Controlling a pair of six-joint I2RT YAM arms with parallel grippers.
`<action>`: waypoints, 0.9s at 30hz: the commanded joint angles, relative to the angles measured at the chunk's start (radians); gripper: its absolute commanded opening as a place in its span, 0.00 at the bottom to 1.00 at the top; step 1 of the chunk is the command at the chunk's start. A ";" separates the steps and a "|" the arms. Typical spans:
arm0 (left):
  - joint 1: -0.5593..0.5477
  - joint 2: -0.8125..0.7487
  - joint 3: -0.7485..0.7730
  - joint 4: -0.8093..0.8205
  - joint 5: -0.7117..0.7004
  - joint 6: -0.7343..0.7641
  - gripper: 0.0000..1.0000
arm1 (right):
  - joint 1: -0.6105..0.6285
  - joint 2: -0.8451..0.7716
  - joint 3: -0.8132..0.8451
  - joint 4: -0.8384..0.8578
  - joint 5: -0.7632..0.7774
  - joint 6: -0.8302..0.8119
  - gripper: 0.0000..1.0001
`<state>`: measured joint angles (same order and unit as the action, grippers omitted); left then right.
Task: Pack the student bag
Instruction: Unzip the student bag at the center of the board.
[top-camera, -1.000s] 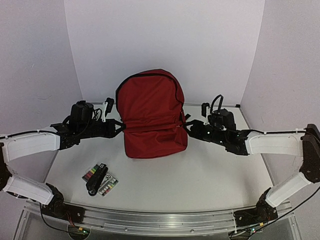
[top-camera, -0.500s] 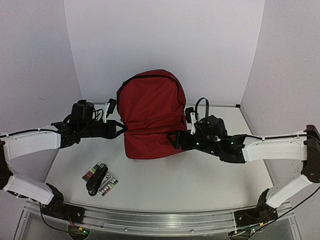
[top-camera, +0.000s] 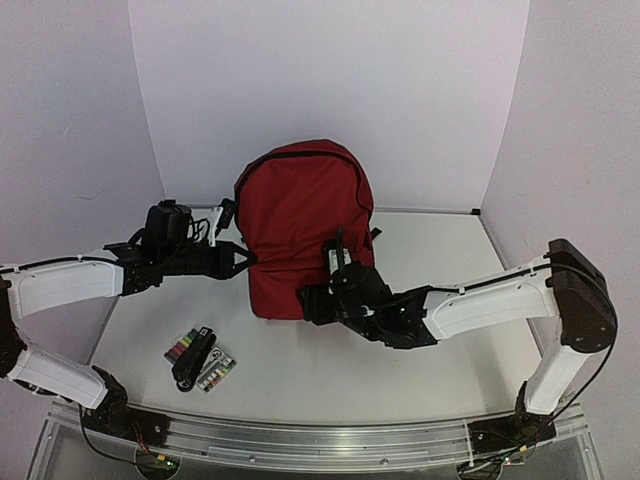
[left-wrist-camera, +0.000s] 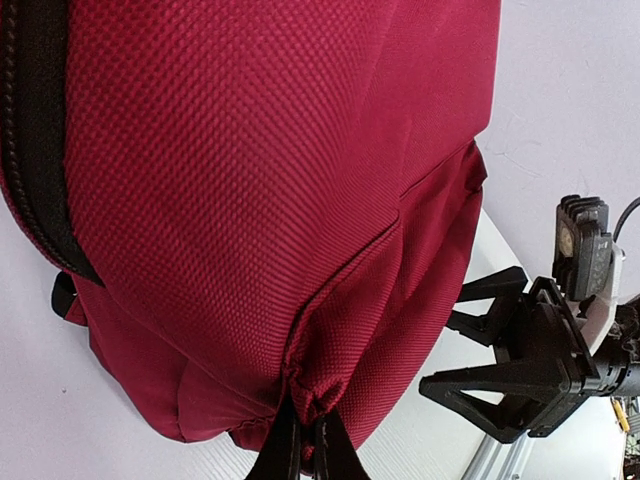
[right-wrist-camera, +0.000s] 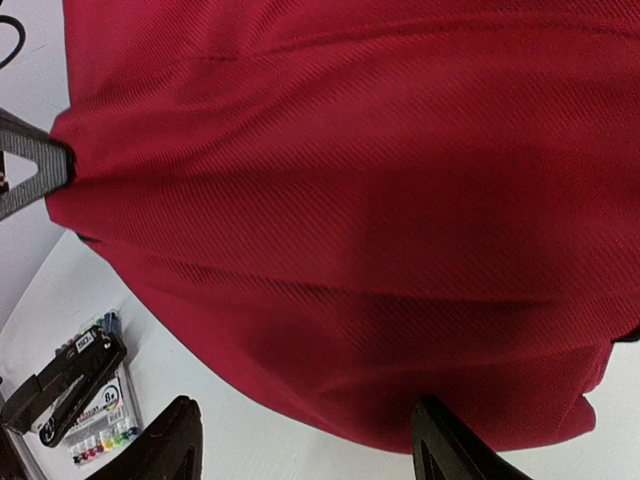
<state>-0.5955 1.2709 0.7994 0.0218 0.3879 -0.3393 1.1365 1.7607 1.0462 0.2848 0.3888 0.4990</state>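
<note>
Red fabric backpack (top-camera: 305, 225) with black zippers stands at the far middle of the white table (top-camera: 300, 385). Your left arm reaches in level, and its left claw (top-camera: 243, 259) is pinching the bag's side seam. Your right arm stretches low across the front, its right claw (top-camera: 312, 303) spread before the bag. The marker pack (right-wrist-camera: 100, 420) reads "8".

A flat pack of coloured markers (top-camera: 218, 371) lies on the white table (top-camera: 420, 378) near its front-left edge — a black stapler-like tool (top-camera: 193, 358) across it.

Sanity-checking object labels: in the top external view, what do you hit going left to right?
marker pack → left end effector → student bag
</note>
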 joint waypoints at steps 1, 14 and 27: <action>-0.015 -0.004 0.038 -0.051 0.000 0.016 0.00 | 0.002 0.054 0.077 0.008 0.167 0.004 0.58; -0.018 -0.041 0.086 -0.166 -0.123 0.115 0.01 | 0.062 0.049 -0.126 0.128 0.002 0.065 0.00; -0.331 0.006 0.322 -0.384 -0.318 0.449 0.68 | 0.062 0.025 -0.219 0.230 -0.007 0.139 0.00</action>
<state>-0.8012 1.2407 1.0096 -0.3080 0.2027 -0.0394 1.1922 1.8193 0.8434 0.5030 0.3951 0.6135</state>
